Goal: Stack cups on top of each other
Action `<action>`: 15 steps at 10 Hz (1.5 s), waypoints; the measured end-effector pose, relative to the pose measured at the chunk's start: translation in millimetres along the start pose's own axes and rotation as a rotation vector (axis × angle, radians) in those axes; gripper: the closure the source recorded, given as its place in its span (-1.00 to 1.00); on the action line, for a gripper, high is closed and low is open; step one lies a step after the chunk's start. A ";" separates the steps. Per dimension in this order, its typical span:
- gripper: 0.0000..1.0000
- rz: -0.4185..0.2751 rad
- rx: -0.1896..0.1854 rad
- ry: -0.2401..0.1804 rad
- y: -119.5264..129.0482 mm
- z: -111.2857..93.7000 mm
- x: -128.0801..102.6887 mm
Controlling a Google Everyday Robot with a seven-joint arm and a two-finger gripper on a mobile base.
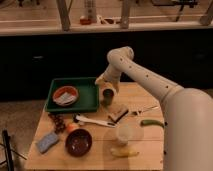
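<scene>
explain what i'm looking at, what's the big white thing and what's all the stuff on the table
The big white thing is a robot arm, reaching from the robot's body in the lower right corner. There is only one view, looking down at a wooden table from next to that body. At the arm's end is the gripper, its two-finger hand, right above an olive cup standing beside a green tray. Whether it holds the cup I cannot tell. In the tray is an orange bowl. On the table lie a dark red bowl, a blue sponge, a banana, a white utensil and a green vegetable.
</scene>
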 end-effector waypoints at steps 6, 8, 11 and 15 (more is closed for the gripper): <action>-0.60 -0.004 0.025 0.024 2.6 -5.2 1.5; -0.60 -0.009 0.037 0.026 3.1 -6.3 0.9; -0.60 -0.012 0.051 0.031 5.9 -8.7 0.8; -0.60 -0.014 0.052 0.031 4.7 -8.5 0.3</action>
